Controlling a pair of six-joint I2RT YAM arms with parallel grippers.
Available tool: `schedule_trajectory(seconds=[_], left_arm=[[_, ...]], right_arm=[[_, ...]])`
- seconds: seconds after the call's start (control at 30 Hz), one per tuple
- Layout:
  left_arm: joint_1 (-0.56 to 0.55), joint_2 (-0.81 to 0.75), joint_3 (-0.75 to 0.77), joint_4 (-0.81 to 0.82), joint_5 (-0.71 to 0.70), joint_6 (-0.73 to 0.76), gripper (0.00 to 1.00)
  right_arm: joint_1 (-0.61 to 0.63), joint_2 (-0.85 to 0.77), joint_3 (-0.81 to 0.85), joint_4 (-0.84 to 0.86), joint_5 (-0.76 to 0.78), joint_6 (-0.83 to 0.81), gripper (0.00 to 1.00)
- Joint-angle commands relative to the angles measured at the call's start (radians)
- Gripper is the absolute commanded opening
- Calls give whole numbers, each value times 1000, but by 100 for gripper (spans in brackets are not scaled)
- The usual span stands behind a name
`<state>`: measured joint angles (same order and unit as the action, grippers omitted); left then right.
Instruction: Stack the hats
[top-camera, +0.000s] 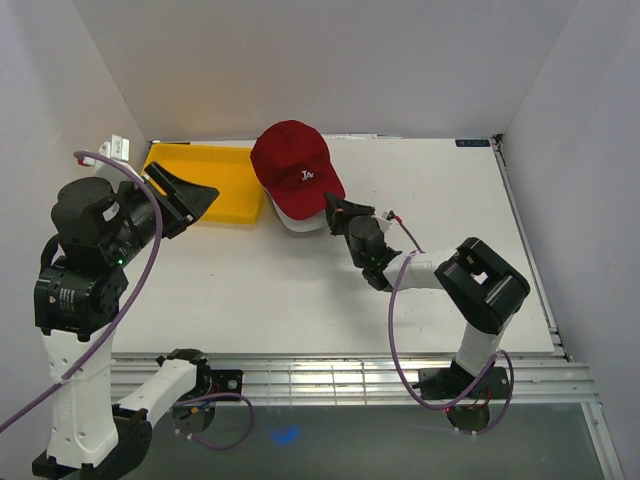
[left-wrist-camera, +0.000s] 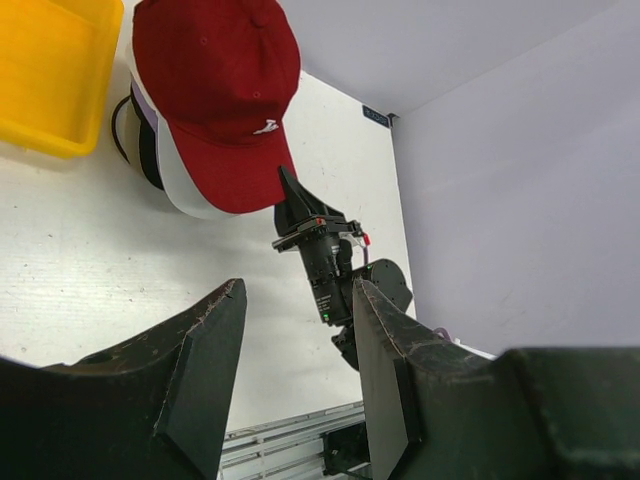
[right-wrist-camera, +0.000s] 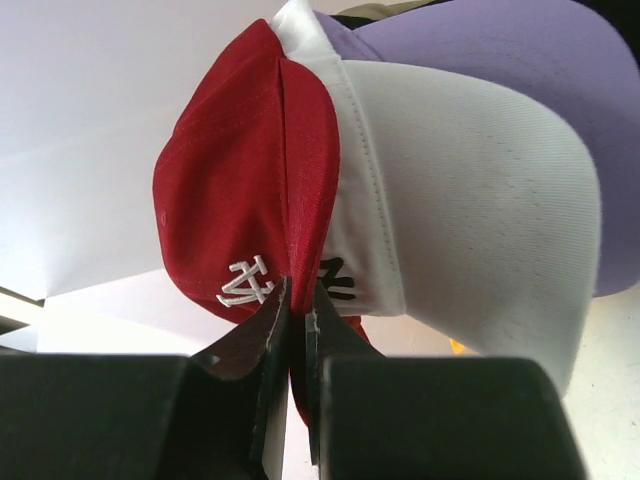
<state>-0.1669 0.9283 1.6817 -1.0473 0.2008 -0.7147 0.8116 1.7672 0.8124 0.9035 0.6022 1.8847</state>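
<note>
Right pincer (right-wrist-camera: 297, 300) clamped on brim of red cap (right-wrist-camera: 235, 170), left pincer (left-wrist-camera: 297, 290) wide, empty, well apart

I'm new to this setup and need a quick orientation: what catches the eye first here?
A red cap tops a stack of caps at the far middle of the table, white cap and lavender cap showing beneath it. The right gripper is shut on the red cap's front. Left of the stack lies a yellow tray, the open left gripper raised near it.
</note>
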Motion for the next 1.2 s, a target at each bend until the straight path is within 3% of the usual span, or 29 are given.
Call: schedule_trajectory(seconds=[0.0, 0.7, 0.97, 1.03, 1.17], left_arm=[[-3, -3, -4, 4, -8, 11, 57], [-3, -5, -22, 9, -9, 9, 57], [-3, -6, -24, 12, -6, 11, 57], [-3, -8, -25, 12, -6, 11, 57], [-3, -11, -28, 13, -1, 9, 57]], right_arm=[[3, 52, -59, -163, -28, 8, 8], [1, 112, -116, -150, -58, 28, 8], [-8, 114, -87, -95, -78, -48, 8], [-11, 104, -73, -81, -88, -79, 10], [-20, 86, -56, -81, -105, -107, 28]])
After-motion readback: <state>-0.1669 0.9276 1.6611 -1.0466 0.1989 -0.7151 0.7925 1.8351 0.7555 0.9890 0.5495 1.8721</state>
